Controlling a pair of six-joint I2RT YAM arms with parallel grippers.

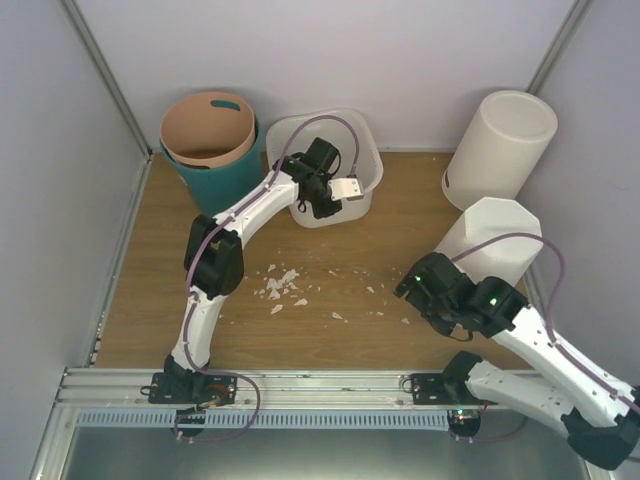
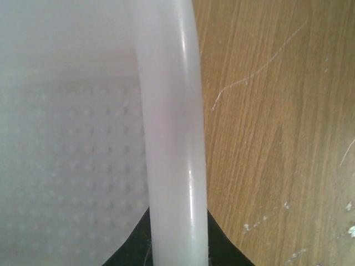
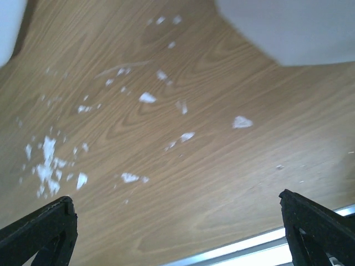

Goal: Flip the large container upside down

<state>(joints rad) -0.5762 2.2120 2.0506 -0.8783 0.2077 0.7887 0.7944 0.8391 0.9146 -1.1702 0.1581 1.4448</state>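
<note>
The large container [image 1: 365, 135] is a wide white tub with dotted sides, standing right way up at the back of the table. My left gripper [image 1: 322, 206] reaches over its near wall. In the left wrist view the tub's thick white rim [image 2: 172, 138] runs straight up between the two black fingers [image 2: 133, 250], which press on it from both sides, so the left gripper [image 2: 178, 246] is shut on the rim. My right gripper [image 1: 412, 285] hovers over the table at the right. It is open, with only bare wood between its fingers [image 3: 39, 233].
A teal bin with a tan liner [image 1: 210, 140] stands just left of the tub. A tall round white bin [image 1: 500, 145] and an octagonal white bin [image 1: 490, 235] stand at the right. White flakes [image 1: 283, 285] litter the wood mid-table. Walls close in both sides.
</note>
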